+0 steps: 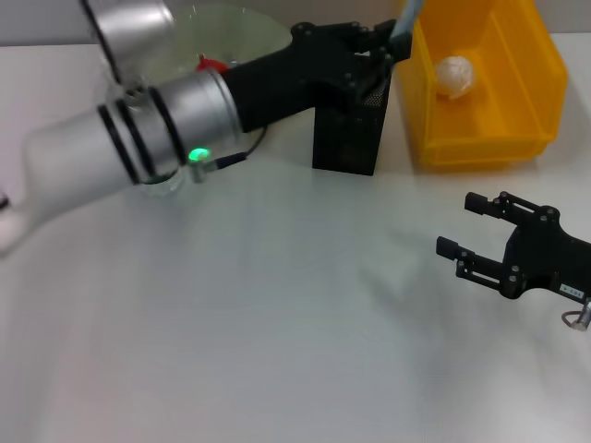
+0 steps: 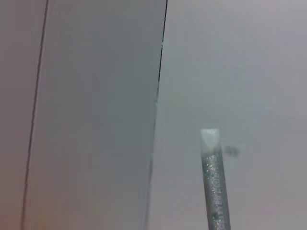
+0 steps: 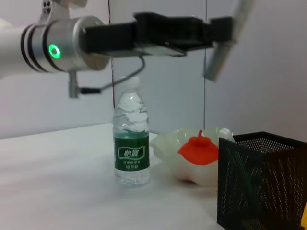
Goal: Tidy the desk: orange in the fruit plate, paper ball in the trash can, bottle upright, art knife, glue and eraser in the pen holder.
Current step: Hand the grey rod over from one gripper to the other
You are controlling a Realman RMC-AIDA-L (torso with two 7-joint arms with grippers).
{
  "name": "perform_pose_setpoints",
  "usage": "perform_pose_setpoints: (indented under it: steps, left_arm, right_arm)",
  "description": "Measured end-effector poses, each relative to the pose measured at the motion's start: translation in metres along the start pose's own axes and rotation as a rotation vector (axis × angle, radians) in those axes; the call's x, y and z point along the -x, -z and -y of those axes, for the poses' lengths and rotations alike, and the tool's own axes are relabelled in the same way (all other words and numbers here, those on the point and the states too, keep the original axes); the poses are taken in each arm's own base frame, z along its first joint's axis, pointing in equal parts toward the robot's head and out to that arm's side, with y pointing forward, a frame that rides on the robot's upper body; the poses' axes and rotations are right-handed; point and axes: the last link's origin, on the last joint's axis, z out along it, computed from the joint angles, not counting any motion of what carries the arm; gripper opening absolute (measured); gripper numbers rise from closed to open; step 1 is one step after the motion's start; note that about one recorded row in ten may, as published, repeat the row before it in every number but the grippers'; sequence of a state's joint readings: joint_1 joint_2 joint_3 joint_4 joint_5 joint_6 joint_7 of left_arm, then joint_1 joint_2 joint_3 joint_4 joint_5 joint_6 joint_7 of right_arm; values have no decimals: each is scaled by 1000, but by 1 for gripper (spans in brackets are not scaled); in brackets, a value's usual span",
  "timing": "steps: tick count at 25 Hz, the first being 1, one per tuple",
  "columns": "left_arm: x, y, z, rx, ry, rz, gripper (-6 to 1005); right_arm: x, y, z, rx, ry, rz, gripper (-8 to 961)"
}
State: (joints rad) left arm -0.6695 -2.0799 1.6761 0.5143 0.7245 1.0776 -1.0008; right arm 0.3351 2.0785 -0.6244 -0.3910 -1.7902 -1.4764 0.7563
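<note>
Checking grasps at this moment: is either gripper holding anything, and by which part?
The left gripper, above the pen holder, holds a slim grey-blue stick-like item by its lower end. The right gripper is open and empty over the table.

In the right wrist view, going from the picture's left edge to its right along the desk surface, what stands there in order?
bottle, standing upright → fruit plate holding the orange → pen holder. The left gripper hangs above the pen holder, gripping a slim tool.
</note>
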Motion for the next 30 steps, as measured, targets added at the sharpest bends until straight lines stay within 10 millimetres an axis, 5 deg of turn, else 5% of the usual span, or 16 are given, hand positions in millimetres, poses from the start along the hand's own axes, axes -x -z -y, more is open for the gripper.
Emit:
perform_pose_setpoints:
  steps: [8,15,30]
  left_arm:
    - [14,-26,1,-203,-110,12,158]
    - [19,-22,22,-348,-53,37,157]
    - [25,-23,16,-328,-53,62,172]
  right_arm:
    - [1,-2,0,6,1,4,714]
    - [5,-13,-2,31,-5,20,714]
    - [10,-24,-2,55,2,27,715]
